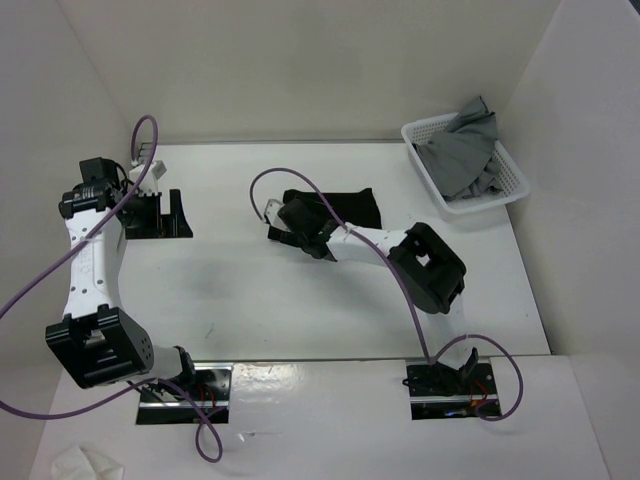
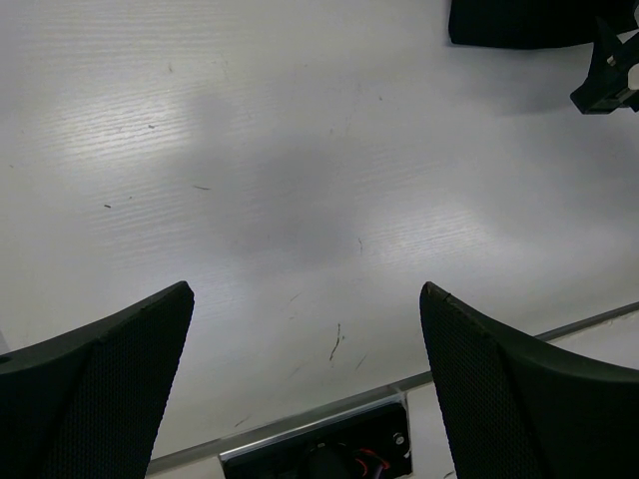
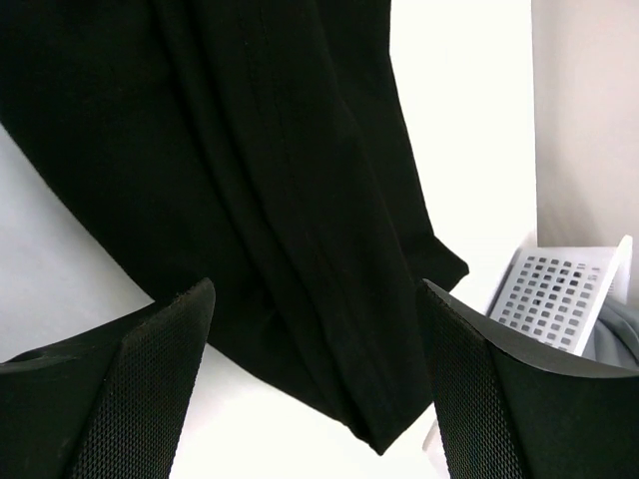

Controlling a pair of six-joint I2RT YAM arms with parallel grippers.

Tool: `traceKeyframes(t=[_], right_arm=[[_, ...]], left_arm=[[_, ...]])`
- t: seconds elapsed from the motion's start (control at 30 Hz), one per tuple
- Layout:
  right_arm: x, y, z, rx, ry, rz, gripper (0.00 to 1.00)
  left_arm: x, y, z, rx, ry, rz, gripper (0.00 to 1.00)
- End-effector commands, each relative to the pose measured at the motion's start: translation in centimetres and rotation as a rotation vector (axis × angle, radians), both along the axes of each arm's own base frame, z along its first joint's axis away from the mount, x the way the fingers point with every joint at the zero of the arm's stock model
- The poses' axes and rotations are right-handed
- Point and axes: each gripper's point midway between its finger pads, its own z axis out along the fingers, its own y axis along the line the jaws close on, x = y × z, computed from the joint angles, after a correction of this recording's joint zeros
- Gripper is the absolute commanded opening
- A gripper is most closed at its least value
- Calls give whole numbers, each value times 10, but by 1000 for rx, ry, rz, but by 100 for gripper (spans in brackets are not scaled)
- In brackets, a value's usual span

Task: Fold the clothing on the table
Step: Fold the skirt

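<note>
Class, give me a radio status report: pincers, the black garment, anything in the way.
Left pincer open over bare table; right pincer open above garment. Garment on table, ungripped. Nothing blocking; basket of grey clothes sits apart.

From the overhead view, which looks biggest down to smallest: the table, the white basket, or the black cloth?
Largest: table
Then: basket
Smallest: black cloth, though the arm hides part of it.

Left tool (image 2: 305,289) and right tool (image 3: 318,284), jaws apart
</note>
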Motion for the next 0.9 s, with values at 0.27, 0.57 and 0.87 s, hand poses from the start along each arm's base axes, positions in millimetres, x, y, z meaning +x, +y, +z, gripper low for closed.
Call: traceKeyframes(t=[0.27, 0.57, 0.87], right_arm=[[20, 13, 3, 47, -38, -15, 86], [27, 4, -4, 30, -39, -35, 86], [42, -5, -1, 31, -57, -67, 86]], left_arm=[[-6, 0, 5, 22, -21, -14, 100], [-8, -1, 2, 19, -12, -15, 100], [-8, 2, 2, 19, -12, -5, 100]])
